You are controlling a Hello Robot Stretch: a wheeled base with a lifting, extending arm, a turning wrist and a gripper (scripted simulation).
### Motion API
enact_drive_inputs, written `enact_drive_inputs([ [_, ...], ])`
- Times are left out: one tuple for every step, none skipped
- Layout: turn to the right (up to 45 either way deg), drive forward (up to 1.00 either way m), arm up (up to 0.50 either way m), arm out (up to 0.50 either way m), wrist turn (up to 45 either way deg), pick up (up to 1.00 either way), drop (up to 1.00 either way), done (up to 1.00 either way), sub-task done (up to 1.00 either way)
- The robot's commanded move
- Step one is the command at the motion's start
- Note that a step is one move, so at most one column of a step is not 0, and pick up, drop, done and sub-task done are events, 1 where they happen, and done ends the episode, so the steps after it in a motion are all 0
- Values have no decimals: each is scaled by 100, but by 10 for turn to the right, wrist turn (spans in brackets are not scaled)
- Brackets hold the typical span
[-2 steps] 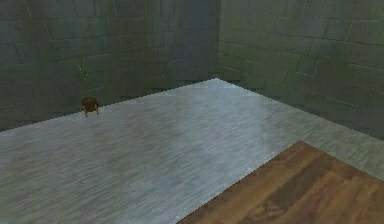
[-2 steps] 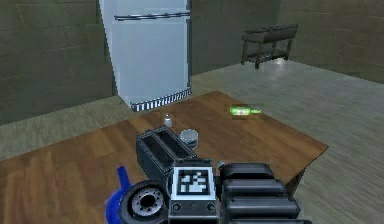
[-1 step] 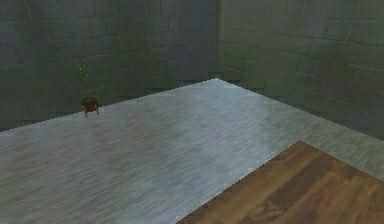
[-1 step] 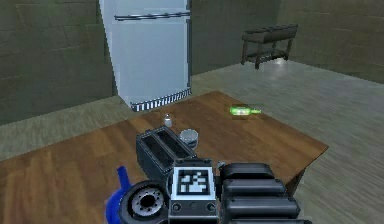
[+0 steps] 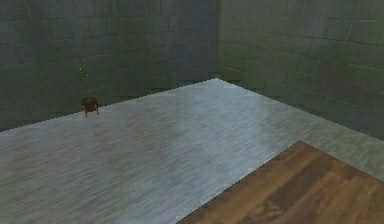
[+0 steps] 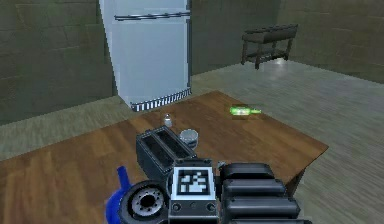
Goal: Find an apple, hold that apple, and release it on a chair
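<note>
Although several small things stand on the wooden table, none has a shape and colour that can be called an apple. Where the apple is cannot be told, nor which way it points or how its long axis runs.

The likeliest container on the table is a small grey cylinder, upright near the table's middle; its inside is too small to read. Just past it, toward the table's far edge, stands a smaller pale thing. A slender yellow-green thing lies flat close to that far edge, its long axis running roughly along the edge; which end is which cannot be told.

Beyond the table's far edge stands a pale fridge, doors flush, its contents hidden. Well beyond the table, against the dark brick wall, is a dark piece of furniture on legs; bench or table, I cannot tell.

At the table's near side a white square with black marks sits beside a dark ridged body and a blue part with a grey disc. Just past the square is a toaster, a dark boxy body. The gripper's fingers cannot be made out, so neither its state nor whether it holds anything can be told.

In the forward view the table's corner meets grey floor. Well apart from the table, near the far wall, is a small brown thing with a thin green sprig just above it.
</note>
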Motion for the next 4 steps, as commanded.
enact_drive_inputs([
  [0,0,0,8,0,0,0,0,0],
  [0,0,0,0,450,0,0,0,0],
  [0,0,0,0,450,0,0,0,0],
  [0,0,0,0,450,0,0,0,0],
])
